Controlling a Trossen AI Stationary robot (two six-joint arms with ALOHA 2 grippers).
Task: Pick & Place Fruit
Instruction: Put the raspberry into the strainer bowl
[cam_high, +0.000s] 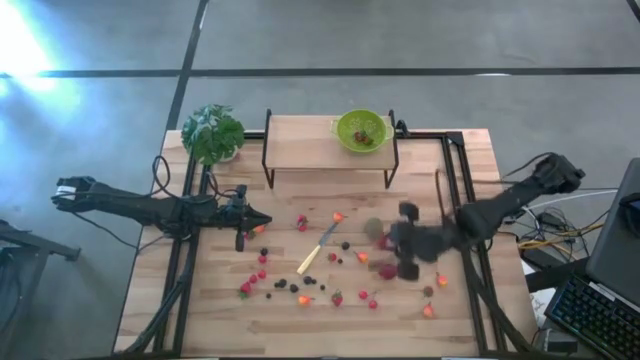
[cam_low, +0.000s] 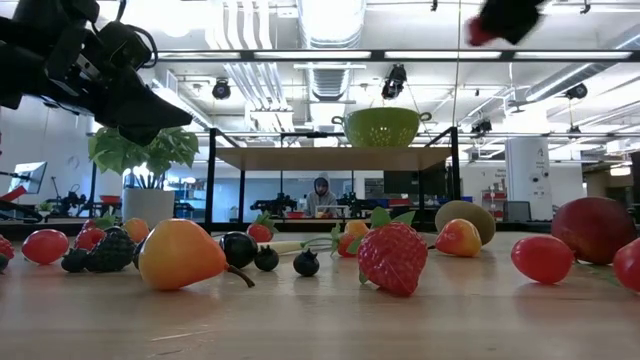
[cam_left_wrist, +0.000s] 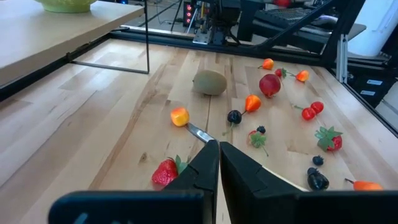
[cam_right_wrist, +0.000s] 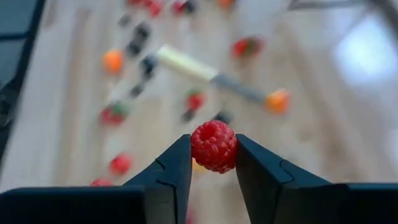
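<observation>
Nearest us in the right wrist view, a raspberry (cam_right_wrist: 213, 145) sits pinched between the right gripper (cam_right_wrist: 213, 155) jaws, lifted above the bench (cam_high: 210, 310). We see that gripper blurred at centre-right of the high view. We note the left gripper (cam_high: 262, 228), jaws closed and holding nothing, at left of centre. Fruit lies scattered across mid-bench: strawberries (cam_high: 244, 289), dark berries (cam_high: 294, 287), a kiwi (cam_high: 372, 228). We log a knife (cam_high: 315, 250) among them. Upper centre, a green colander (cam_high: 361, 130) stands on a shelf (cam_high: 300, 145); a plant (cam_high: 211, 133) at upper left.
</observation>
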